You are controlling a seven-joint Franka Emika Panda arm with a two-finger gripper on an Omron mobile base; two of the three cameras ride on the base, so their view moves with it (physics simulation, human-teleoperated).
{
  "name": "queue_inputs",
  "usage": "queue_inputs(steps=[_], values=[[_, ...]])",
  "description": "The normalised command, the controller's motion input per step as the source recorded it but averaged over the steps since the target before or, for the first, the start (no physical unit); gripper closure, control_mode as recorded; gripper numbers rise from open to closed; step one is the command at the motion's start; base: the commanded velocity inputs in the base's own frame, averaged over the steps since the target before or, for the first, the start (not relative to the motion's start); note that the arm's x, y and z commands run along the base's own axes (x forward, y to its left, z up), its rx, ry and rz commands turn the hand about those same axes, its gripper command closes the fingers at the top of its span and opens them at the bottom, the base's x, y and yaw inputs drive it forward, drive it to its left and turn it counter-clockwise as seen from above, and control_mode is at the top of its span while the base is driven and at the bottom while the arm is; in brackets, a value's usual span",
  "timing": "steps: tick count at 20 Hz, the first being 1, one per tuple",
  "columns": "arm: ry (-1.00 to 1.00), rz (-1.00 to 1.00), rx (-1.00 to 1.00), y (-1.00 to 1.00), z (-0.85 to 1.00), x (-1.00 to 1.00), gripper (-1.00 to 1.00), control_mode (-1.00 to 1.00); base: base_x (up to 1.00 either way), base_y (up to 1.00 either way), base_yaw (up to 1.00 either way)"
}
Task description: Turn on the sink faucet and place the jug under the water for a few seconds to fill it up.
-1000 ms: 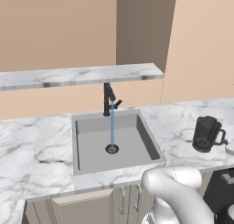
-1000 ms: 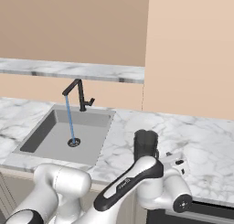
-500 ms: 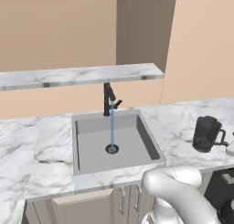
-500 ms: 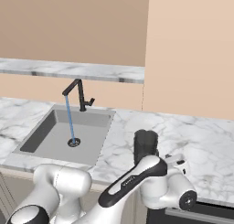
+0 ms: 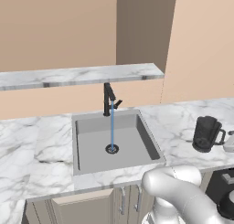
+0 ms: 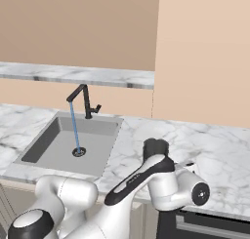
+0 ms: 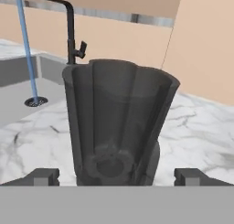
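You had the dark grey translucent cylindrical jug (image 5: pixel 207 133) standing upright on the white marble tabletop (image 5: pixel 36 145), well to the right of the rectangular grey recessed sink (image 5: pixel 93 147) and apart from it. In the hand view the jug (image 7: pixel 118 122) stood directly ahead of the gripper (image 7: pixel 117 176), between the two dark fingers (image 7: pixel 43 176), which were spread wide to either side of its base. Contact between them and the jug's wall could not be confirmed; nothing was grasped. Through the translucent wall the jug's round bottom was visible, and no water could be made out inside it.

The slim black upright faucet (image 5: pixel 109 98) stood at the back edge of the sink, its angled spout reaching over the basin and its small lever (image 5: pixel 118 103) tilted to the side. A thin straight light-blue stream of water (image 5: pixel 112 129) fell from the spout straight onto the round dark drain (image 5: pixel 112 149). The basin otherwise held nothing. In the right base view the jug's dark rim (image 6: pixel 155 147) showed just behind the white arm (image 6: pixel 146 177), on the tabletop to the right of the sink (image 6: pixel 97 150).
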Motion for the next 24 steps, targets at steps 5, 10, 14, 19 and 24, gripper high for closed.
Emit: queue_inputs(steps=[5, 10, 14, 19, 24], values=[[0.09, 0.00, 0.00, 0.02, 0.00, 0.16, -1.00, -1.00, 0.00, 0.00, 0.00], [0.03, 0.00, 0.00, 0.00, 0.00, 0.05, -1.00, -1.00, 0.00, 0.00, 0.00], [0.03, 0.00, 0.00, 0.00, -0.09, 0.01, -1.00, -1.00, 0.00, 0.00, 0.00], [0.06, 0.00, 0.00, 0.01, -0.09, 0.11, -1.00, -1.00, 0.00, 0.00, 0.00], [0.04, 0.00, 0.00, 0.00, -0.02, 0.11, -1.00, -1.00, 0.00, 0.00, 0.00]])
